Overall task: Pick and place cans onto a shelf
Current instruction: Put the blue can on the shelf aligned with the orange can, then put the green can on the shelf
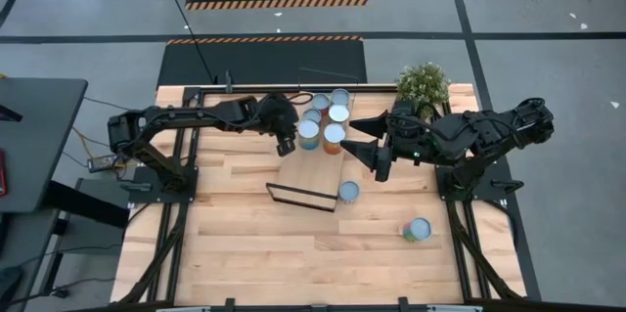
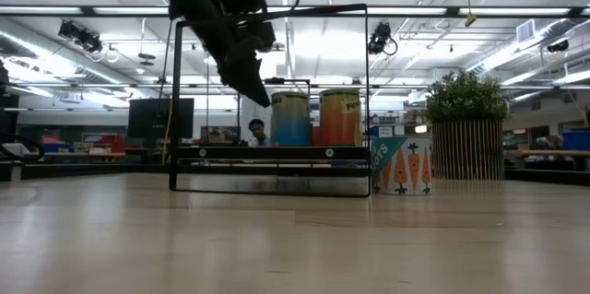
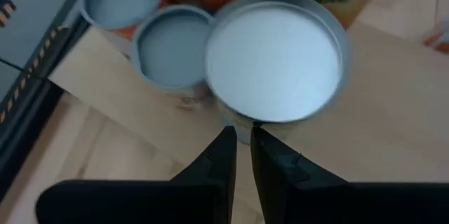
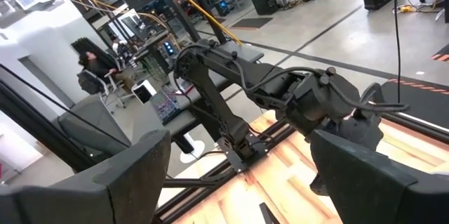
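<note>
Several cans with pale round tops stand in a cluster (image 1: 326, 116) on the far end of the light-wood shelf (image 1: 311, 170), whose black frame (image 1: 301, 198) stands at its near end. My left gripper (image 1: 287, 146) is shut, pointing down at the left side of a blue-sided can (image 2: 289, 119), whose top fills the left wrist view (image 3: 273, 55). My right gripper (image 1: 360, 148) is open and empty, held above the table to the right of the cluster. One carrot-print can (image 1: 348, 191) stands on the table beside the shelf. Another can (image 1: 418, 229) lies near the right front. My left gripper's shut fingertips (image 3: 226, 142) stand at the can's side just under its rim (image 3: 242, 120), coming from above and from the table's left. I cannot tell whether they touch it. The can stands upright on the shelf.
A potted green plant (image 1: 423, 85) stands at the far right, close behind my right arm. An orange can (image 2: 339, 117) stands right next to the blue one. Bare tabletop (image 1: 245, 253) lies toward the near edge. A person sits in the room beyond (image 4: 95, 69).
</note>
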### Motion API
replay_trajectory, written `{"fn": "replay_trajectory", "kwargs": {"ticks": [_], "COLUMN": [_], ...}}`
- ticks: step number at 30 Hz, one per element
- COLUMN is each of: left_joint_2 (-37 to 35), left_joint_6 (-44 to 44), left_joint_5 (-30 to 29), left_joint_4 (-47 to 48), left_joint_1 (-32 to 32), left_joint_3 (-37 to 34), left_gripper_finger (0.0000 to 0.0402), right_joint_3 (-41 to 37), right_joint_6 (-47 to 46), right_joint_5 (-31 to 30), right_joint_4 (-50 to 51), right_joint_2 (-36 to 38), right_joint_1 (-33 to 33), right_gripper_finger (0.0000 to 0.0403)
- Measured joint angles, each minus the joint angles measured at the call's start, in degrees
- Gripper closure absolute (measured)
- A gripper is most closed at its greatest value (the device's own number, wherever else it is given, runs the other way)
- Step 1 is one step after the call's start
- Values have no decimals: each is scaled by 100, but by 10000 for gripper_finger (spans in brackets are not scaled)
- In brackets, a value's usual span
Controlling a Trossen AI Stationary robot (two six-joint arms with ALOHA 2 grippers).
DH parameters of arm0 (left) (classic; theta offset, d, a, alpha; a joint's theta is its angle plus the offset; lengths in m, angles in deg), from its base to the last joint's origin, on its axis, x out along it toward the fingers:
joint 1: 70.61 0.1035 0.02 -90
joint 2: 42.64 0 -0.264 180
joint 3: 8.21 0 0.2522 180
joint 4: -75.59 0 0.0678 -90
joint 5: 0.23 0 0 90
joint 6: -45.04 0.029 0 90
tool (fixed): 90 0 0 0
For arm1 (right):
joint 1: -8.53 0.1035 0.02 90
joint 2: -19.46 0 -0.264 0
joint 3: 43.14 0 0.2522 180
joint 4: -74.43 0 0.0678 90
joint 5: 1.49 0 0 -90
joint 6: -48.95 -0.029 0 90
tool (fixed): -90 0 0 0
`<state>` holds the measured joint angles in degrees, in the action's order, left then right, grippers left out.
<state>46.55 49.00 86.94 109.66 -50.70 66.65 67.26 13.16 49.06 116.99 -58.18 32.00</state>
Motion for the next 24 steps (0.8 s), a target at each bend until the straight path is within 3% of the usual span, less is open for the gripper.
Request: {"fn": "replay_trajectory", "kwargs": {"ticks": [8,13,16,20,24], "left_joint_2": [-150,-643,-981,-1331,-1552], "left_joint_6": [-182,-233,-562,-1091,-1712], "left_joint_5": [-284,843,1083,1035,613], "left_joint_4": [382,477,327,115,140], "left_joint_1": [74,-250,-584,-1019,-1418], "left_joint_3": [-1,2,6,11,11], "left_gripper_finger": [351,351,351,349,318], "right_joint_3": [0,1,-101,-669,-1361], "right_joint_6": [5,-521,-1170,-1777,-1834], "right_joint_5": [14,69,156,569,1518], "right_joint_4": [143,1563,2661,3525,3531], "right_joint_2": [25,29,-7,-13,-13], "right_joint_1": [42,253,357,446,421], "right_gripper_finger": [53,53,53,53,53]}}
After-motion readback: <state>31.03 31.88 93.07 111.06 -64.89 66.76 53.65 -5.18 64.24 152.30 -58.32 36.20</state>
